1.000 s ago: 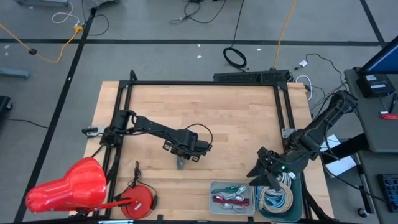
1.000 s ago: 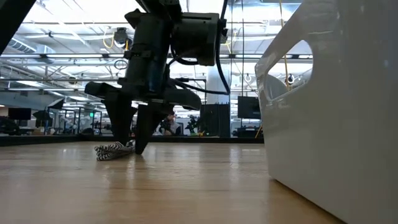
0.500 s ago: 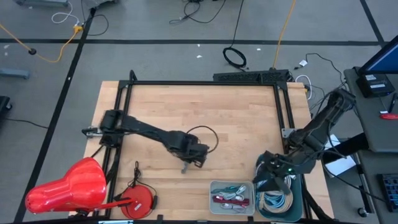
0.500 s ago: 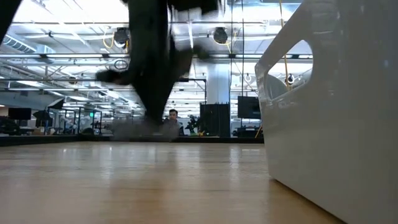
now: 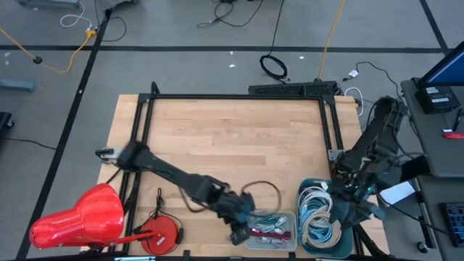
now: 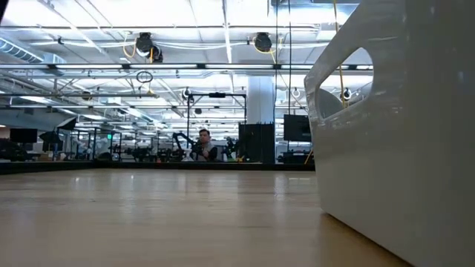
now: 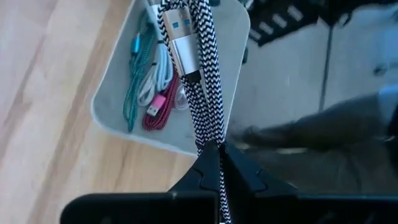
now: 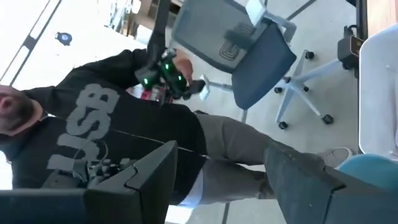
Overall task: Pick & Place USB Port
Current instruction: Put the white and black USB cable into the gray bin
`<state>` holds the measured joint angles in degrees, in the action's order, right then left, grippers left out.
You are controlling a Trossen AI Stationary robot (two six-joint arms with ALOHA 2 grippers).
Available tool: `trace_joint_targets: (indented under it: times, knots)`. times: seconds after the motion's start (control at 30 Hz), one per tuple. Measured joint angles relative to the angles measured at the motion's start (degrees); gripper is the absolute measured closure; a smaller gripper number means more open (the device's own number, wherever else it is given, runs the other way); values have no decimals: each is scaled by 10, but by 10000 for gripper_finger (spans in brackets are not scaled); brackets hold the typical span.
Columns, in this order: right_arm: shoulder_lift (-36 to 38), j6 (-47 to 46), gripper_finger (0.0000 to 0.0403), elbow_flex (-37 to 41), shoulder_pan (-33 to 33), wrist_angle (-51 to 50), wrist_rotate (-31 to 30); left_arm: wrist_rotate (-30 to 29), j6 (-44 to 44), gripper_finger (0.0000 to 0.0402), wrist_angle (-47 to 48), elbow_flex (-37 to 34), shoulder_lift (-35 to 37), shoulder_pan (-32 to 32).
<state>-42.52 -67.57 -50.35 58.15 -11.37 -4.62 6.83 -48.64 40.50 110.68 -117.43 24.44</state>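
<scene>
The left gripper [image 7: 214, 163] is clenching a braided USB cable [image 7: 198, 81] and is holding it over the grey tray [image 5: 248, 217] at the worktop's near edge. In the left wrist view the cable is hanging folded from the closed fingertips, its metal plug [image 7: 181, 50] pointing away over the tray's near rim. Other cables [image 7: 149, 93] are already lying inside the tray. The right gripper [image 8: 217, 174] is waiting with its fingers spread by the worktop's right near corner, above the teal bin [image 5: 308, 190] of coiled cords, facing a seated person [image 8: 112, 124]. The cable is probably handling as light and limp: it is drooping and swinging freely, so the grip is best taken on the doubled cord near the stiff plug, where the braid is giving friction. The plug's weight may be pulling the loop sideways on release.
</scene>
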Motion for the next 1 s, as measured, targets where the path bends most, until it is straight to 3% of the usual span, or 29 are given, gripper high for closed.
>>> trace_joint_targets:
  times: [0.17, 0.23, 0.43, 0.77, 1.0]
  knots:
    - [22, -7, 174, 0, 33, -31, -37, 27, 87, 400, 130, 203, -111, -26]
    - [26, -7, 174, 0, 41, -53, -55, 26, 114, 400, 144, 244, -146, -39]
    - [29, -7, 174, 0, 54, -98, -101, 54, 141, 400, 104, 236, -158, -74]
    - [28, -7, 174, 5, 54, -111, -182, 143, 135, 401, 16, 234, -213, -78]
    - [29, -29, 174, 34, 52, -112, -194, 131, 129, 401, -13, 234, -233, -59]
